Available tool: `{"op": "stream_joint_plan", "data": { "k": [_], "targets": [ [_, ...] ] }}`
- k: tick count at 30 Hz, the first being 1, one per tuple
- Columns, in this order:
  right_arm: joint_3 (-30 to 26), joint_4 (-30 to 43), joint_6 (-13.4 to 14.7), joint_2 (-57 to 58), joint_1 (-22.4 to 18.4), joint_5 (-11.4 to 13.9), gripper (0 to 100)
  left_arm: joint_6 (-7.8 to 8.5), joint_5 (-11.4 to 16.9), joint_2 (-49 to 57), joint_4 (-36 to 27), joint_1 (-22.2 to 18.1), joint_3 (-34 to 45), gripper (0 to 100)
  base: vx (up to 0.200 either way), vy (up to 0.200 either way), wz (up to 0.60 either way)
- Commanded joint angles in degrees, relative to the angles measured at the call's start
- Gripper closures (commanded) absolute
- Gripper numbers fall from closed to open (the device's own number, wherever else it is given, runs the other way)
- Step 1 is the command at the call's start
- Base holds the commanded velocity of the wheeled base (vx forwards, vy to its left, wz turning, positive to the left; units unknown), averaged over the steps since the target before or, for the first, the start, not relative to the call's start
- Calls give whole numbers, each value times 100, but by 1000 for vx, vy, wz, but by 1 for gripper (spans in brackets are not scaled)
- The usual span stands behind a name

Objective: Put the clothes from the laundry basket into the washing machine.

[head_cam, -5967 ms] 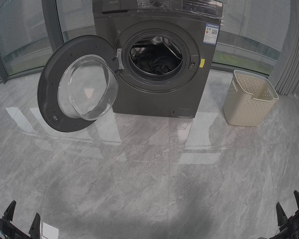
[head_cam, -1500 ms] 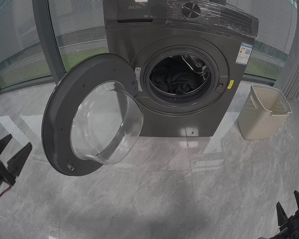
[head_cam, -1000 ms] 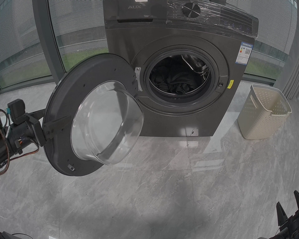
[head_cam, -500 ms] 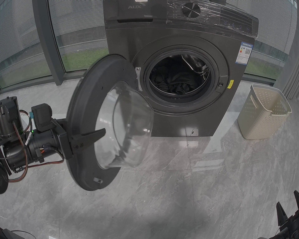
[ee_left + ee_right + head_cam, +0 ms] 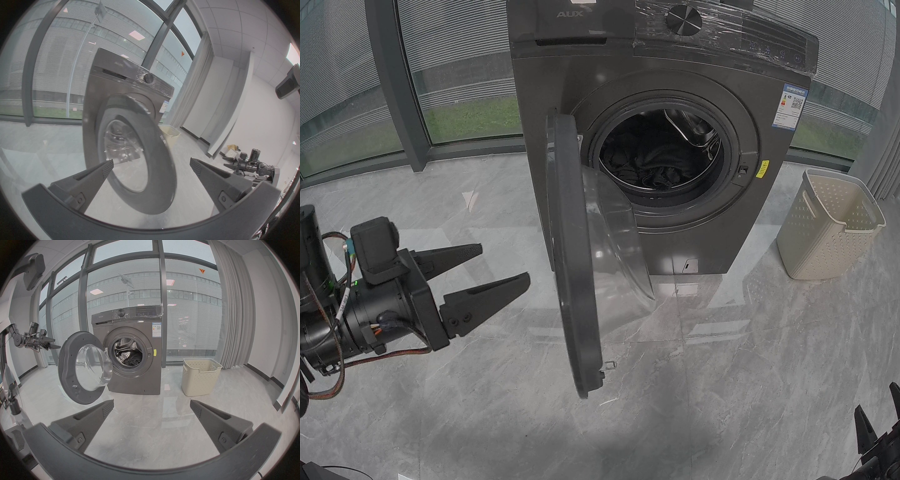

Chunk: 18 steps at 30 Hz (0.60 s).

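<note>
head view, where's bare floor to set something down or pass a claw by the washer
Bare floor lies between the door and the laundry basket, before the washing machine. More lies between the left claw and the windows. Tight: the gap between left claw and door.

The left gripper (image 5: 505, 264) lies level ahead of its wrist, its tapered black fingers spread wide; the right gripper (image 5: 150, 402) sits low, fingers also wide apart, tips pointing upward in the head view.
</note>
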<state>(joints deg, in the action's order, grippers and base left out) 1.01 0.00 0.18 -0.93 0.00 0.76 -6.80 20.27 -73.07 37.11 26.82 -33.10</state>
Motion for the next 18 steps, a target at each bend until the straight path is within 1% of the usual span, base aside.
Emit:
{"op": "stream_joint_plan", "data": {
  "k": [1,2,5,6,7,10,12,14,16,18],
  "targets": [
    [-101,0,-9,93,0,4,0,65,-190,346,-28,-309,278,0,0,0,0],
    [-101,0,-9,93,0,4,0,127,-234,267,-28,-362,304,0,0,0,0],
    [-101,0,-9,93,0,4,0,399,-445,-287,68,-362,286,0,0,0,0],
    [-101,0,-9,93,0,4,0,469,-507,-489,112,-344,234,0,0,0,0],
    [-101,0,-9,93,0,4,0,496,-551,-656,183,-318,198,0,0,0,0],
    [-101,-9,-18,93,0,4,0,487,-647,-1201,552,-230,-21,0,0,0,0],
    [-101,-9,-18,93,0,4,0,487,-788,-1570,833,-186,-171,0,0,0,0],
    [-101,0,-18,93,0,4,0,452,-937,-1904,1123,-142,-329,0,0,0,0],
    [-101,0,-9,93,0,4,0,434,-964,-2150,1290,-98,-470,0,0,0,0],
    [-101,0,-9,93,0,4,0,408,-973,-2229,1299,-54,-575,0,0,0,0]
  ]
}}
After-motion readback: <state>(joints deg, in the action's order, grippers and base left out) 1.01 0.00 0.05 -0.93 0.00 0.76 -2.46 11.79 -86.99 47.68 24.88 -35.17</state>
